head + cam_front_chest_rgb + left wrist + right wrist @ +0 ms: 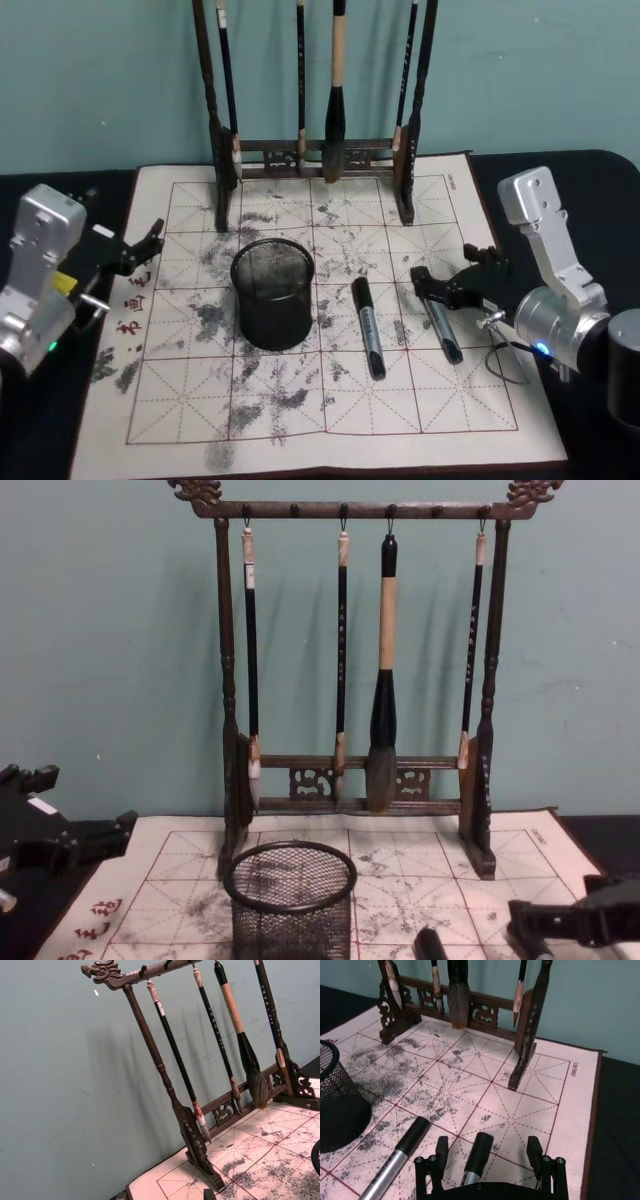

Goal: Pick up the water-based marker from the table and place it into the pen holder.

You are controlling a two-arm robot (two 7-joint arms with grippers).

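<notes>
Right arm: reached in from the lower right of the head view, forearm bent, right claw (440, 278) brought low over the gridded mat (460, 400). Claw held wide. In the right wrist view its fingers (441, 1152) are seen either side of the water-based marker (477, 1152), with a gap on both sides and no contact made. Marker lying flat on the mat, right of centre, black cap pointed toward the brush rack (310, 155).

Left arm: kept at the left edge over the black counter (600, 170), left claw (145, 248) over the mat's left margin, prongs apart, nothing held.

Pen holder (272, 290): upright at mat centre, mesh floor visible through its mouth. A second marker (368, 328) is noted flat between holder and right claw, touching neither.
</notes>
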